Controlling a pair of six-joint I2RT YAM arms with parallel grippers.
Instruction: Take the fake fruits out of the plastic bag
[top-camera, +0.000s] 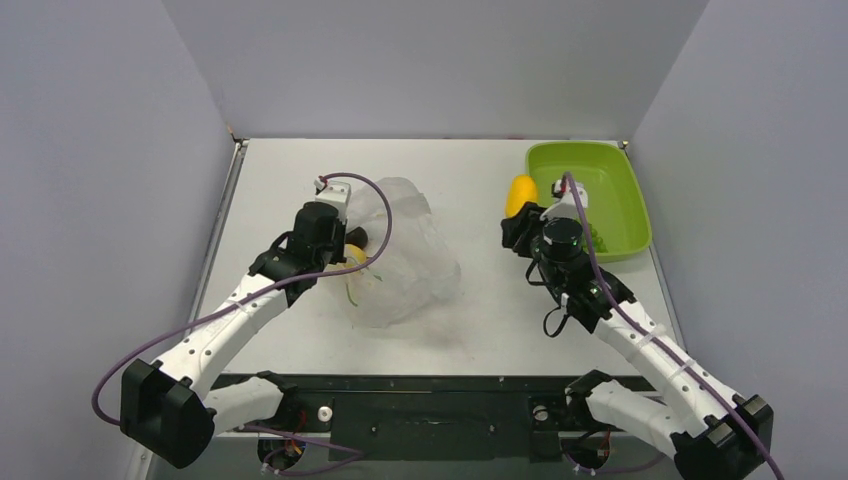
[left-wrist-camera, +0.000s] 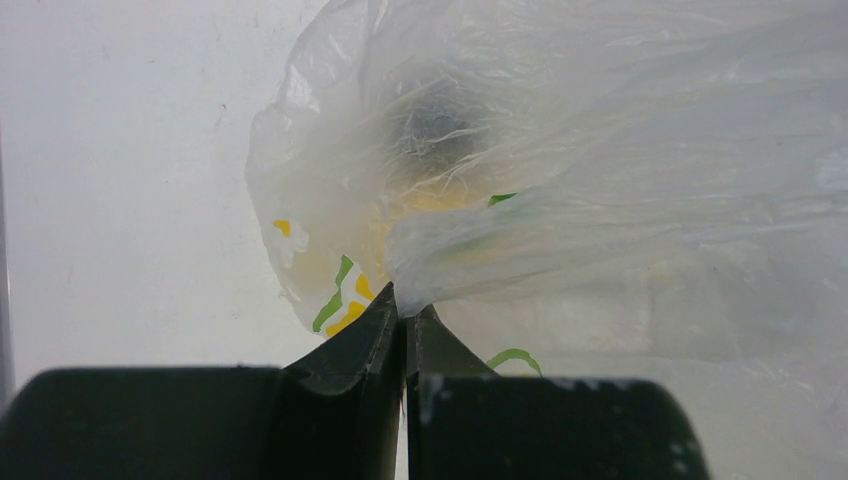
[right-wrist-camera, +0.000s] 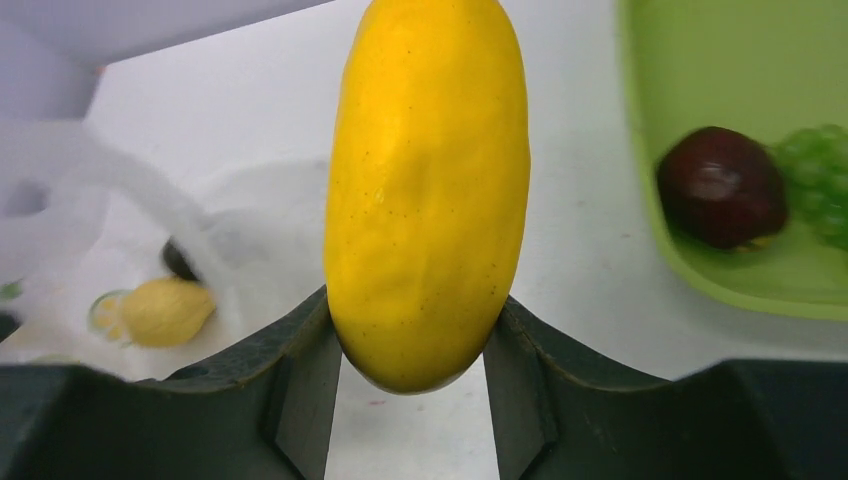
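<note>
Plastic bag (top-camera: 400, 250) (left-wrist-camera: 560, 180): clear crinkled film with yellow and green prints, lying slumped on the table (top-camera: 480, 320) left of centre; a small yellow fruit (top-camera: 352, 252) (right-wrist-camera: 165, 312) sits at its near-left side, seen through the film; a dark shape beside it, also behind film, cannot be identified.

Left gripper (top-camera: 340, 262) (left-wrist-camera: 405, 312): jaws pressed together with a fold of the bag's film pinched between the tips; the film rises from the pinch and spreads up and to the right in the left wrist view.

Long yellow fruit (top-camera: 521, 193) (right-wrist-camera: 428, 190): smooth, oval, standing upright between the fingers (right-wrist-camera: 300, 370) of the right gripper (top-camera: 520, 222) (right-wrist-camera: 412, 325), which clamps its lower end from both sides; held over the table just beside the left rim of the lime-green tray (top-camera: 625, 195) (right-wrist-camera: 700, 60), well apart from the bag.

Tray contents: a dark reddish fruit (right-wrist-camera: 722, 185) lying on the tray floor near its left wall; a green grape cluster (top-camera: 598, 238) (right-wrist-camera: 825, 175) touching or just beside it on the right.

Tray position: far-right corner of the table, in front of the right arm.
</note>
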